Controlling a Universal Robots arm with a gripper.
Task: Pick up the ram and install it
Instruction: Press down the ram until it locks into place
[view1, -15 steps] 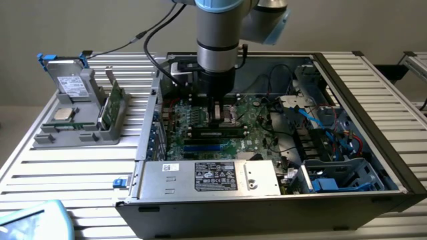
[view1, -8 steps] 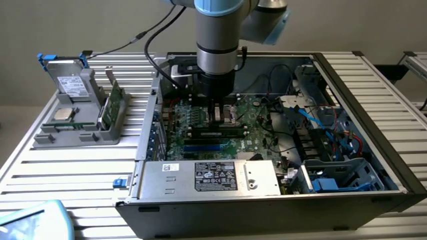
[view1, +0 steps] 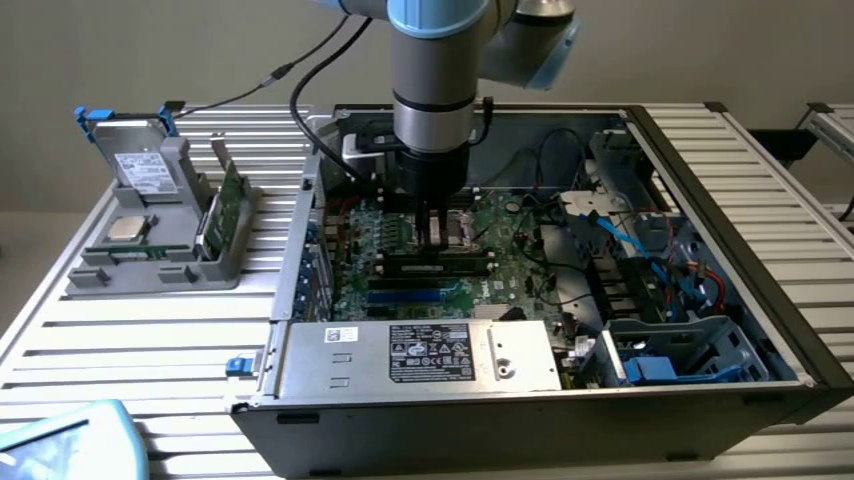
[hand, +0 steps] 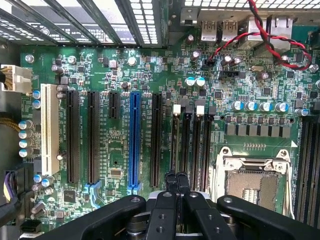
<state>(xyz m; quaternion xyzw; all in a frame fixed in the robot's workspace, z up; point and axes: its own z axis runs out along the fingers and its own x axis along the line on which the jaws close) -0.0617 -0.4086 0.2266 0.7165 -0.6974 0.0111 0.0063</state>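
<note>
My gripper reaches down into the open computer case, fingers pressed together with nothing visible between them. In the wrist view its fingertips hover at the end of the black memory slots, beside the empty processor socket. From the exterior view a dark bar runs along those slots just under the fingers; I cannot tell whether a stick is seated there. A long narrow green stick that looks like the ram lies along the front of the grey holder, at the exterior view's left.
The holder also carries a taller green card, a silver processor chip and a drive. Inside the case are a power supply, a blue slot, red and black wires and blue cables.
</note>
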